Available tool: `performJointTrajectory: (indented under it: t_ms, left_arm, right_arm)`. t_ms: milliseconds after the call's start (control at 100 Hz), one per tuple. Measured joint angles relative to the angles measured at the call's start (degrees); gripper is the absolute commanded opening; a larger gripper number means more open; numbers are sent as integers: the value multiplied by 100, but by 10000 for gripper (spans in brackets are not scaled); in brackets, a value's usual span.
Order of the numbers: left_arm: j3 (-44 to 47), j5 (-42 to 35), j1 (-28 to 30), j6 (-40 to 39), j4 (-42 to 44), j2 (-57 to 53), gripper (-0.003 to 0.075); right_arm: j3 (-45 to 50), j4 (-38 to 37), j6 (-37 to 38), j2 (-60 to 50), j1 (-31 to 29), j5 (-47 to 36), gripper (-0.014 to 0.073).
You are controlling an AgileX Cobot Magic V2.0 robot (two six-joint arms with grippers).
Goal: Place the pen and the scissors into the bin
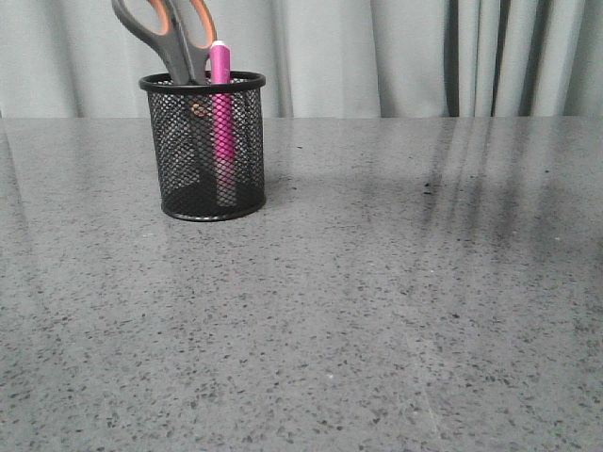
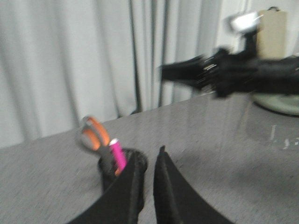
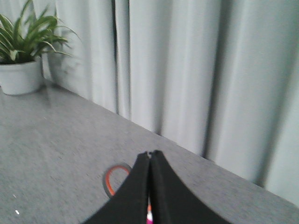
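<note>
The black mesh bin stands upright on the grey table at the back left. Inside it the scissors stand blades down, with their grey-and-orange handles above the rim. The pink pen stands beside them. Neither gripper shows in the front view. My left gripper is slightly open and empty, apart from the bin, scissors and pen. My right gripper is shut on nothing, with a scissors handle ring and a sliver of pen behind its fingers.
Grey curtains hang behind the table. My right arm shows blurred and high over the table in the left wrist view. A potted plant stands at a table corner. A pale green base sits at the table's edge.
</note>
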Motion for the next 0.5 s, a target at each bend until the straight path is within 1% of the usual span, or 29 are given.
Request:
performJointTrajectory:
  t_ms: [110, 180, 260, 340, 420, 500]
  left_arm:
    - [284, 588, 0, -1165, 1129, -814, 22]
    - [420, 863, 0, -1588, 1611, -1269, 22]
    - [513, 1003, 0, -1776, 1884, -1664, 15]
    - [564, 1062, 0, -1844, 2020, -1751, -9]
    - [603, 1090, 0, -1865, 2034, -1751, -19]
    - [617, 1100, 0, -1885, 2057, -1751, -19]
  right_arm:
    - [715, -243, 0, -1211, 0, 1079, -71]
    - [1270, -265, 0, -2090, 0, 1794, -71]
    - [1899, -265, 0, -3176, 0, 2533, -72]
    - [2460, -265, -29, -4196, -11, 3061, -76]
    - [2786, -265, -150, -5168, -11, 3505, -76]
    - [2968, -265, -193, -5840, -11, 3867, -76]
